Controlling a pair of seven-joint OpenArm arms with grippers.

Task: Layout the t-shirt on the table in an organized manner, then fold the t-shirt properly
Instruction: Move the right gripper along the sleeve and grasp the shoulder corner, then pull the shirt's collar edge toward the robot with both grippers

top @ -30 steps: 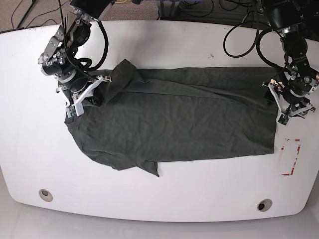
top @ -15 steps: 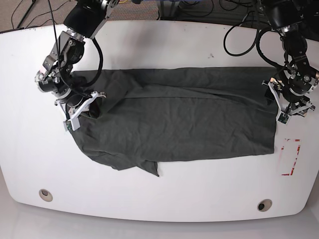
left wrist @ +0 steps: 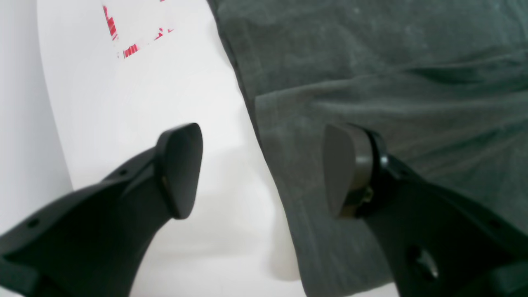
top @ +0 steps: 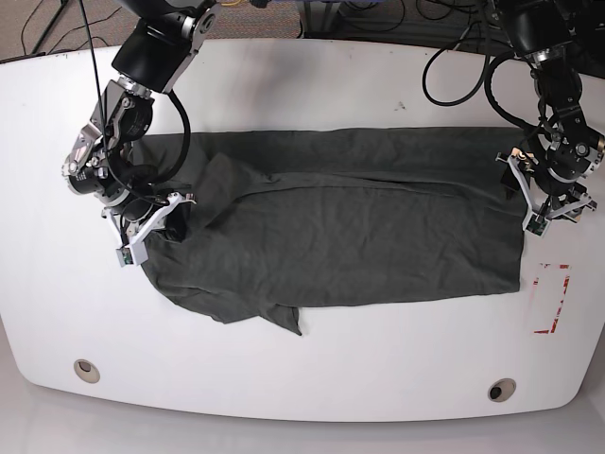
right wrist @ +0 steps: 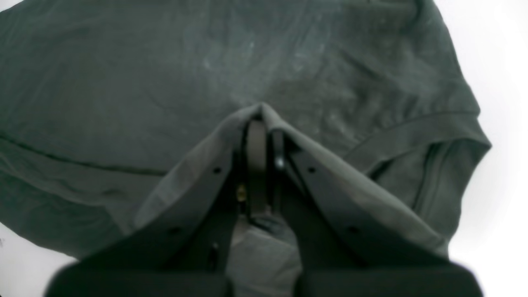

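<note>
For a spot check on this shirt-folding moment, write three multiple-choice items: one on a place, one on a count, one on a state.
1. Where does the red-and-white marking lie on the table in the base view?
A. just past the t-shirt's edge, near the left hand
B. under the right hand
C. between the two grommet holes

2. How many round grommet holes show in the tabletop in the base view?
A. none
B. two
C. four

3. What is the right hand doing?
A. standing open over bare table
B. shut on the t-shirt
C. shut on a cable

Answers:
1 A: the marking sits on bare white beside the t-shirt, below the left hand.
2 B: one hole on one side, one on the other.
3 B: the right wrist view shows cloth pinched and tented up between closed fingers.
</note>
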